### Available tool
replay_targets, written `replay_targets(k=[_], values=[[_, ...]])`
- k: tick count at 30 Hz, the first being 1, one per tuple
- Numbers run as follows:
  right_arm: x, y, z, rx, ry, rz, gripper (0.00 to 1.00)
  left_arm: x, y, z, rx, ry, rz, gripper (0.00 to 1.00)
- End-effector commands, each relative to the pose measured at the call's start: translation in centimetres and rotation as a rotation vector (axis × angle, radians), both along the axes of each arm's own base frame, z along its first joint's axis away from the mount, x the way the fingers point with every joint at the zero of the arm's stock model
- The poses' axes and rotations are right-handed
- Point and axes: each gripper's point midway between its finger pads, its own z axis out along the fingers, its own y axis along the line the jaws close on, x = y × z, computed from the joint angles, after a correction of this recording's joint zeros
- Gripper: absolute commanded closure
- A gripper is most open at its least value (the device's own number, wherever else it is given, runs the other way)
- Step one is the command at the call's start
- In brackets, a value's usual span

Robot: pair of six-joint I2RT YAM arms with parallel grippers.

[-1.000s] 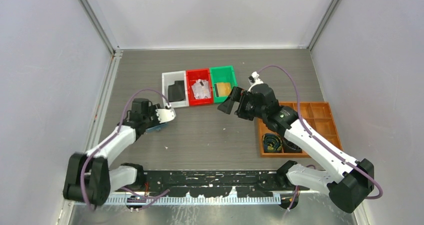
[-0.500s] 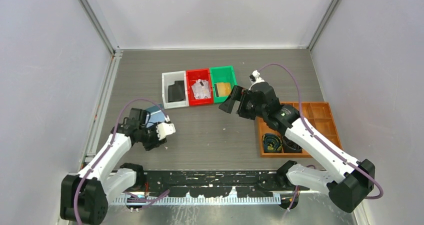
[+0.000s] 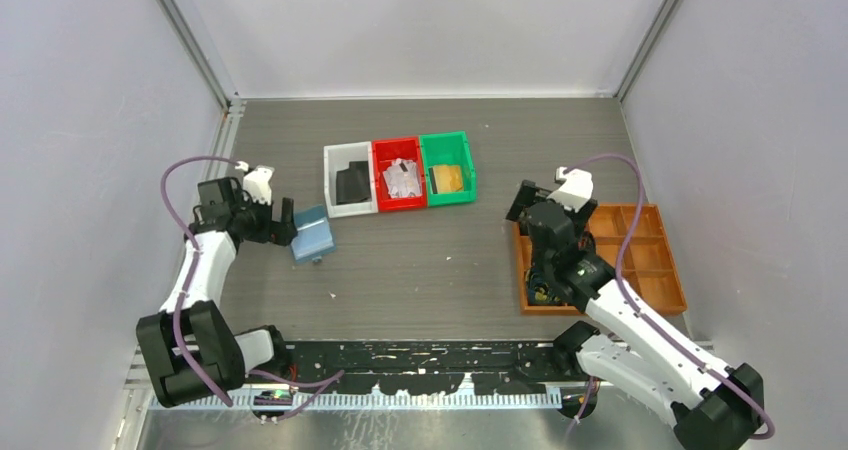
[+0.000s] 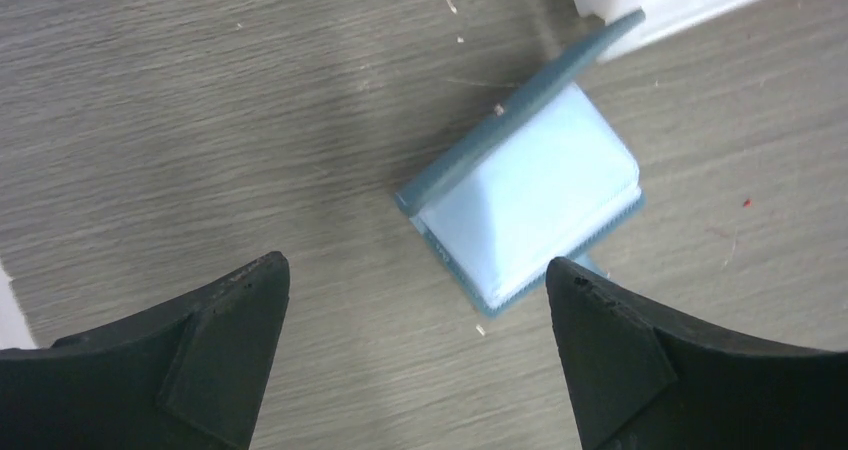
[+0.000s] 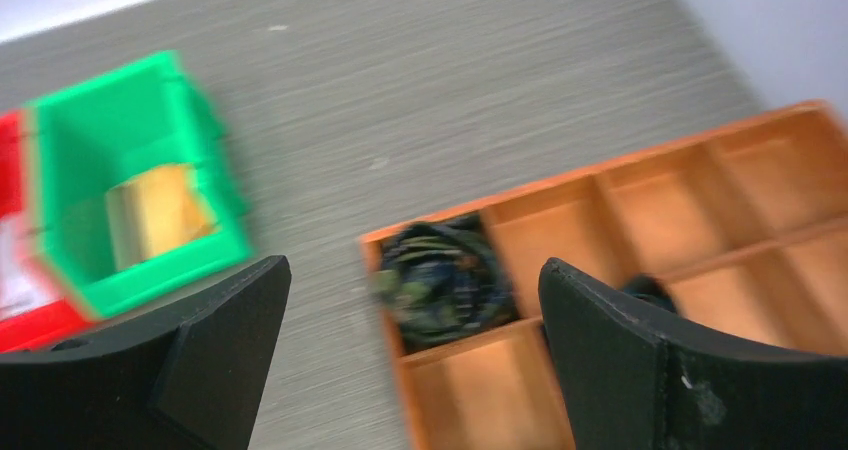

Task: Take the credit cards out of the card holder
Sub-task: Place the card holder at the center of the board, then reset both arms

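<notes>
The blue card holder [image 3: 311,234] lies on the table, just left of the white bin and free of both grippers. In the left wrist view the card holder [image 4: 535,205] stands partly unfolded, with its pale blue inside showing and one flap raised. My left gripper [image 3: 283,221] [image 4: 415,265] is open just left of it, with nothing between the fingers. Other things lie in the bins: a black item [image 3: 352,182], some clear silvery items and a yellow item [image 3: 446,178] [image 5: 160,210]. My right gripper [image 3: 527,210] [image 5: 412,263] hangs open and empty over the orange tray's left edge.
The white bin [image 3: 336,154], red bin [image 3: 382,148] and green bin [image 3: 448,140] [image 5: 80,140] stand in a row at the middle back. An orange divided tray [image 3: 650,260] [image 5: 650,200] at the right holds coiled cables [image 3: 543,283] [image 5: 440,275].
My left gripper opened and let go of the card holder, which now lies on the table, and the arm drew back left. My right arm pulled back right, over the orange tray.
</notes>
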Motion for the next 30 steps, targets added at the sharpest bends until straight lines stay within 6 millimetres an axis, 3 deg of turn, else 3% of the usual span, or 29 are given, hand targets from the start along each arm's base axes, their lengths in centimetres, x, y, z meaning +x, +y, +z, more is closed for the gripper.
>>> replay_targets(k=[1,5,8,11,14,18,26,30], values=[[0.2,-7.2,2.0,-0.208,-0.172,-0.334,0.0,3.3,-0.1,0.4,-0.127,-0.138,0.157,0.0],[0.3,-11.8,-0.4,-0.184,-0.128,-0.494,0.01,3.9,0.9,-1.8,-0.109,-0.283,0.23,0.0],[0.1,-14.8,-2.5,-0.149,-0.139,-0.598,0.01,4.5,1.5,-0.9,-0.098,-0.392,0.268,0.02],[0.6,-16.5,-4.2,-0.123,-0.155,-0.667,0.0,5.3,2.1,0.1,-0.133,-0.473,0.343,0.03],[2.4,-15.8,-5.6,-0.093,-0.2,-0.59,0.01,6.2,2.4,0.8,-0.19,-0.557,0.392,0.01],[5.2,-15.0,-8.2,-0.168,-0.13,-0.498,0.01,7.8,3.5,1.0,-0.238,-0.632,0.484,0.0],[7.5,-13.4,-10.9,-0.166,-0.107,-0.373,0.03,9.2,2.3,0.1,-0.233,-0.605,0.435,0.0],[9.4,-11.5,-11.9,-0.18,-0.063,-0.229,0.01,9.8,1.0,-0.3,-0.15,-0.562,0.412,0.0]])
